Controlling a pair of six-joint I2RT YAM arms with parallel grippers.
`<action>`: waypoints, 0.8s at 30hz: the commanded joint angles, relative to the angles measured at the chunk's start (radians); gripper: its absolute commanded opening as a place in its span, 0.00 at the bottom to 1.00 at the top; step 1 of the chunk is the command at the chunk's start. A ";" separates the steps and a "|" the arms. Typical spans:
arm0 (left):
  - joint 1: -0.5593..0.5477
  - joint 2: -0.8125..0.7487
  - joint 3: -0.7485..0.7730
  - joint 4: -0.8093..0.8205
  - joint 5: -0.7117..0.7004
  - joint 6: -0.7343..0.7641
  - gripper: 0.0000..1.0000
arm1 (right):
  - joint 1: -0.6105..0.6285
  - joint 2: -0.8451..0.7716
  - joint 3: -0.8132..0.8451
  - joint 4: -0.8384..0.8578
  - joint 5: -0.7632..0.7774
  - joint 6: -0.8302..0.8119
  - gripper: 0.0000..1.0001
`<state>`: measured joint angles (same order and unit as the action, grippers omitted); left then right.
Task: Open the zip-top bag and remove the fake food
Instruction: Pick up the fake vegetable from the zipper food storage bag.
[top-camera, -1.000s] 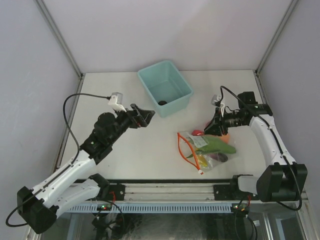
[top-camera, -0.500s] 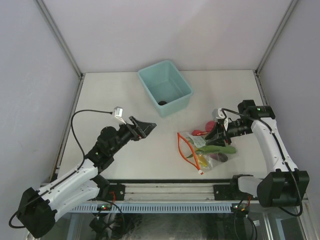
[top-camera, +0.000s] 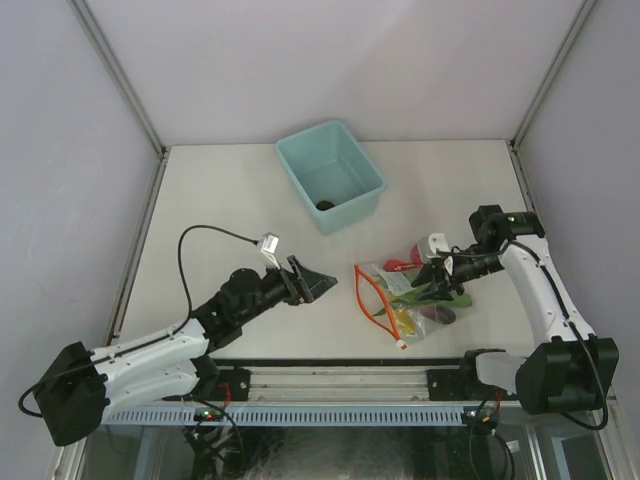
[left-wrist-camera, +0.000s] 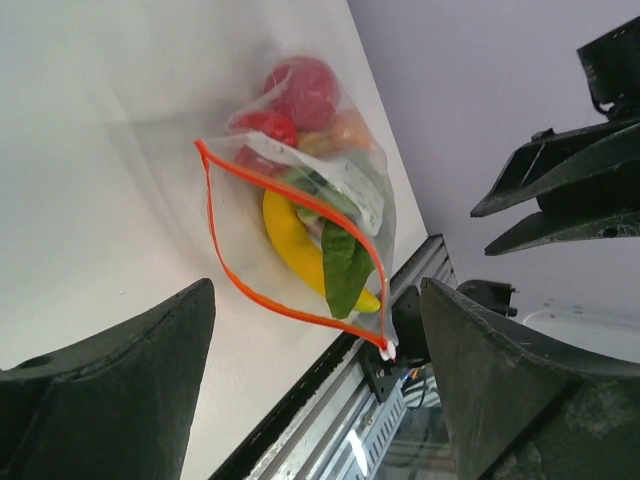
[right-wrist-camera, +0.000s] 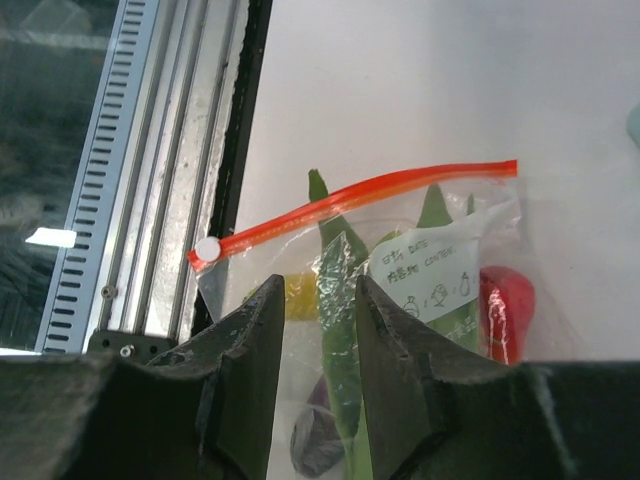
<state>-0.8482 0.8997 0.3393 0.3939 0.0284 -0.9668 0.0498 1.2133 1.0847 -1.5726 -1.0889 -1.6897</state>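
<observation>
The zip-top bag lies flat near the table's front edge, its red-orange zipper mouth gaping toward the left arm. Inside is the fake food: a long green piece, a yellow piece, a red apple and a dark purple eggplant. My left gripper hovers wide open just left of the bag mouth, nothing between its fingers. My right gripper is well above the bag's right part, jaws slightly apart, the green piece showing in the gap.
A teal bin stands at the back centre with a small dark item inside. The metal rail runs along the table's front edge, close in front of the bag's zipper slider. Grey walls enclose the table.
My left arm has swung forward and right, ending close to the bag mouth. My right gripper has moved further over the bag and its jaws have spread a little.
</observation>
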 joint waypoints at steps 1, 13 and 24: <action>-0.039 0.050 -0.009 0.066 -0.008 0.018 0.84 | 0.016 -0.038 -0.040 0.023 0.076 -0.033 0.35; -0.104 0.398 0.117 0.177 0.189 0.063 0.50 | 0.020 -0.061 -0.158 0.226 0.323 0.056 0.37; -0.107 0.606 0.278 0.201 0.353 0.112 0.56 | -0.168 -0.034 -0.144 0.219 0.318 -0.067 0.60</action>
<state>-0.9516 1.4612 0.5426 0.5171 0.2840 -0.8955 -0.0998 1.1679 0.9211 -1.3552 -0.7433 -1.6943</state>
